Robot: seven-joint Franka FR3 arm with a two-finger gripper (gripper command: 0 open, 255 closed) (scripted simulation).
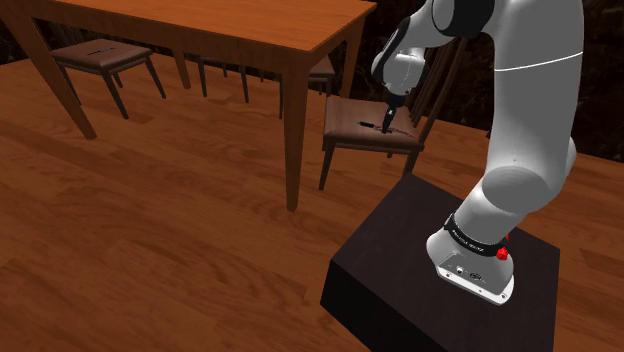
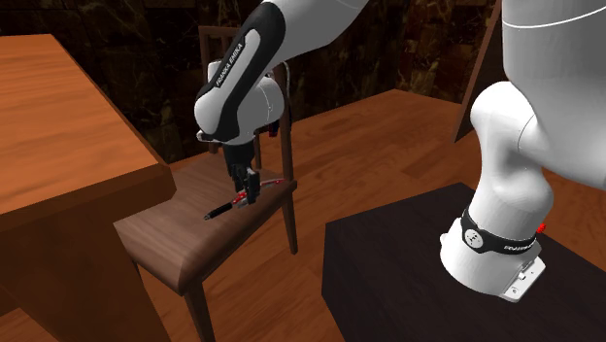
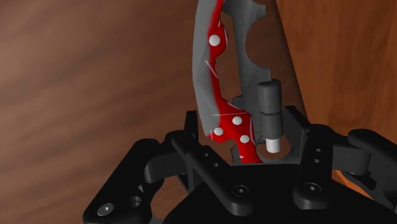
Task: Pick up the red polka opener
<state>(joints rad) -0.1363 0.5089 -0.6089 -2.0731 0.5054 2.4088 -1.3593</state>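
Opener (image 3: 222, 105), red with white dots, sat clasped in the gripper (image 2: 251, 189) at the chair seat (image 2: 175, 238); its thin body might pivot loose.

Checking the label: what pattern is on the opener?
The opener is red with white dots, clearest in the wrist view.

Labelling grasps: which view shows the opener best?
Wrist view: the opener is close, its red body and white dots clear. Shoulder and second exterior views show it small and thin on the chair seat.
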